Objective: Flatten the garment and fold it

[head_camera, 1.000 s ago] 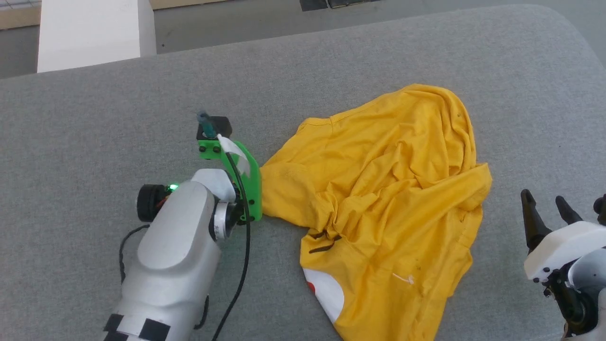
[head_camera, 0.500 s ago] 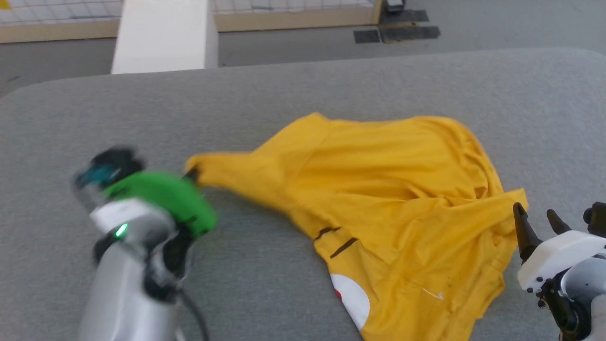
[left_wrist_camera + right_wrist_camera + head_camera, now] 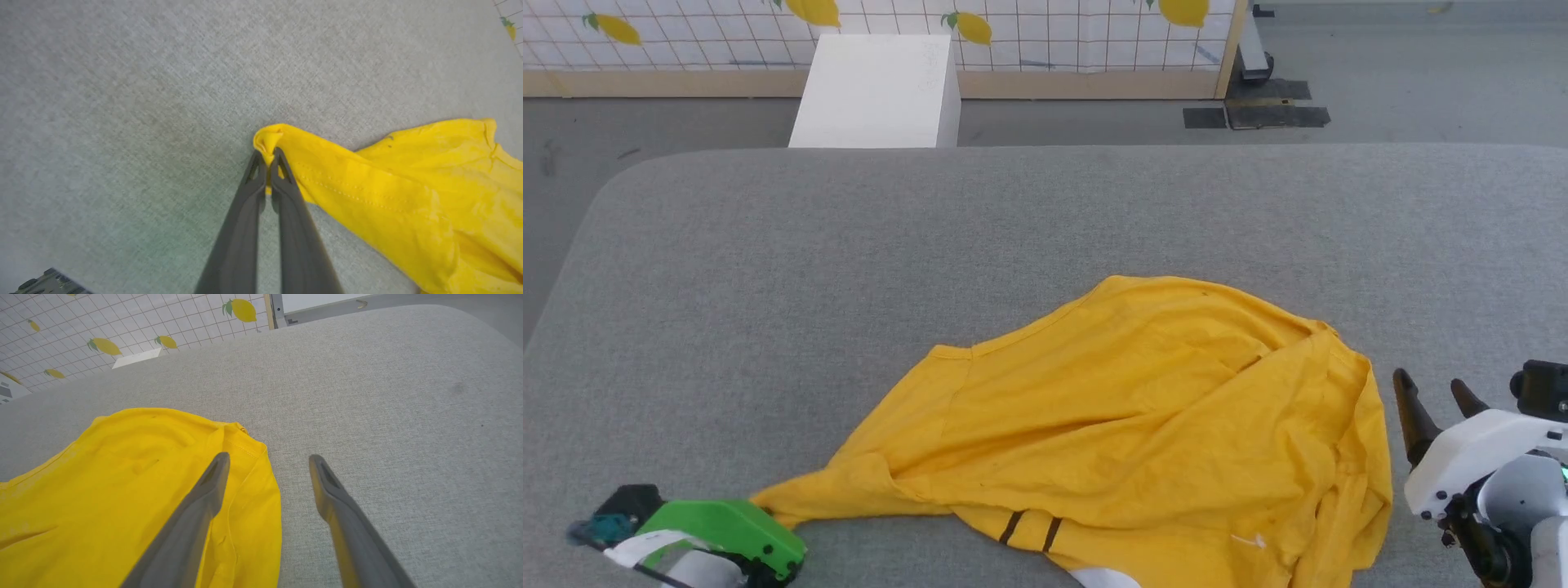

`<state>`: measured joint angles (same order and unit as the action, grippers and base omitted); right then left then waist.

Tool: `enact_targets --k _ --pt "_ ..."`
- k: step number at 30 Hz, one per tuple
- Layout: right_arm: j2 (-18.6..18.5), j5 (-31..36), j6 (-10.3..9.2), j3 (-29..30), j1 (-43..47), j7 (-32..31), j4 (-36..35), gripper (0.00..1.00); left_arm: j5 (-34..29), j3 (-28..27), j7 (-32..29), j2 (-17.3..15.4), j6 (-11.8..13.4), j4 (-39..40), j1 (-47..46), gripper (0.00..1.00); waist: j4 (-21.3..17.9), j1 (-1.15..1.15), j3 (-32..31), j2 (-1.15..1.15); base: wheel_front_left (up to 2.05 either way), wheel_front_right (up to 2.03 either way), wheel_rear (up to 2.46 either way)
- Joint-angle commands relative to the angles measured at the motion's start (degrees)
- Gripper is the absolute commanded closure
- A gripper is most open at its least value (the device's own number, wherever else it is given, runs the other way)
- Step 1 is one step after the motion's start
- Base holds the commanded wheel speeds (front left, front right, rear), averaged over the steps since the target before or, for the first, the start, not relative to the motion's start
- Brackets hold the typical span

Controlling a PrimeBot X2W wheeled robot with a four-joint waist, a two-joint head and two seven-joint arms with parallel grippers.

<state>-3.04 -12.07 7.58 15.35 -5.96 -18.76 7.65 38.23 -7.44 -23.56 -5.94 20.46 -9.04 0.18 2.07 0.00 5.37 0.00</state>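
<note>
At the near left corner of the table (image 3: pixel 849 245), the left gripper (image 3: pixel 267 154) pinches a bunched tip of the yellow shirt (image 3: pixel 1143 408). By the near right edge, the right gripper (image 3: pixel 1431 385) hovers, jaws apart and empty. Toward the middle the shirt lies rumpled, so flattening looks unfinished and folding not begun.

You're in what looks like a robot test lab: a wide table (image 3: pixel 768 245) padded in grey cloth stands on a bare grey floor (image 3: pixel 1421 82) patched with black tape (image 3: pixel 1258 116). Behind it stand a lemon-print screen (image 3: pixel 1045 24) and a plain white box (image 3: pixel 874 90).
</note>
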Motion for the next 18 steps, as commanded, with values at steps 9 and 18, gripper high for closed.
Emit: enact_targets --k 9,18 --pt "-3.9 0.8 -0.09 -4.7 -5.0 -5.9 -0.6 0.0 -11.1 0.8 26.5 -3.6 -6.9 8.0 0.1 0.0 0.6 0.0 1.6 0.0 0.0 0.0 0.0" --pt "-12.8 2.9 -0.09 -17.2 -19.2 -19.3 7.4 0.0 -16.7 7.9 37.3 -1.2 -11.8 4.5 -1.1 0.0 3.1 0.0 7.4 0.0 0.0 0.0 0.0"
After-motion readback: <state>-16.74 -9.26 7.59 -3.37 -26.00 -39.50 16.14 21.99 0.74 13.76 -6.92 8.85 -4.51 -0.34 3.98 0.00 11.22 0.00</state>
